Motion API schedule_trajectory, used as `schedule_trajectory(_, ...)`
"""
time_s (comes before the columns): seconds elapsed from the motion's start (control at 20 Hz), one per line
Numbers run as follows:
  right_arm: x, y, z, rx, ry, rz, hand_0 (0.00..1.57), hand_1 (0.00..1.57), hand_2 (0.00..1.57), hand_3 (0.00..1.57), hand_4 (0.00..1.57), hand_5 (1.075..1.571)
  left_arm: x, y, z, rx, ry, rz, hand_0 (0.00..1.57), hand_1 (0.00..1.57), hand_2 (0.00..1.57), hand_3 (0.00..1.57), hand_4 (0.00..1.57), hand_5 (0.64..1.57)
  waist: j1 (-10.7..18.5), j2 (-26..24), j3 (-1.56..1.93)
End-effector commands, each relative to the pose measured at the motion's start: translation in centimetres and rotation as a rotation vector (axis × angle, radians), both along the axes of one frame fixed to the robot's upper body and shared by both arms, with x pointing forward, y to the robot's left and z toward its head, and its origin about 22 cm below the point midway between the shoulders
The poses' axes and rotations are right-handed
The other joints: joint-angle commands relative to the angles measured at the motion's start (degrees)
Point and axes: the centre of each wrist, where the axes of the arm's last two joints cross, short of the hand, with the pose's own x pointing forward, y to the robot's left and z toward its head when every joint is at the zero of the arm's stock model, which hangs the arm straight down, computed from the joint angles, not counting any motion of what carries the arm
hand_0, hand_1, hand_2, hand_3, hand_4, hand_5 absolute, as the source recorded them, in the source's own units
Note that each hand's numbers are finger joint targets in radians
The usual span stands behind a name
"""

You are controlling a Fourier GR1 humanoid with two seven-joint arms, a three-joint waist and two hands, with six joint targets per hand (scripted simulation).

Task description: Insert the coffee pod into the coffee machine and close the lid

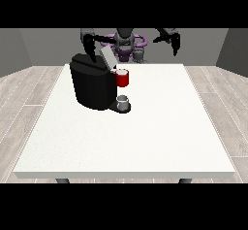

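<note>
Grey walls and pale plank flooring are surrounding a white bench. On its far left part a black coffee machine is standing with its lid tilted up, a red holder jutting from its front over a small grey cup. I cannot make out the coffee pod. Above the machine's top, the hand at the view's left is hanging, fingers seemingly pointing down, perhaps relaxed. Well apart, the hand at the view's right is hovering, fingers drooping.

A bulky black coffee machine stands on the table's far left part. Its grey lid is tilted up, open. A red brew head projects above a small grey cup.
</note>
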Motion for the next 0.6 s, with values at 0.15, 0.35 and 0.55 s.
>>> schedule_trajectory(0.15,1.7,2.3,2.7,-0.043,-0.082,0.077,0.00,0.00,0.00,0.00,0.00,1.571,0.3,2.2,1.8,0.010,-0.084,0.052,0.00,0.00,0.00,0.00,0.34,1.571,-1.5,4.8,-0.01)
schedule_trajectory(0.35,2.3,2.5,2.6,-0.053,-0.073,0.054,0.00,0.00,0.00,0.00,0.08,1.571,-0.7,1.9,2.2,0.029,-0.054,0.046,0.00,0.00,0.00,0.00,0.31,1.571,0.7,4.8,0.00)
schedule_trajectory(0.55,2.4,3.2,2.9,-0.060,-0.113,0.112,0.00,0.00,0.00,0.00,0.16,1.571,-1.1,2.9,1.1,0.046,-0.089,0.080,0.00,0.00,0.00,0.00,0.36,1.571,-1.5,6.1,-0.01)
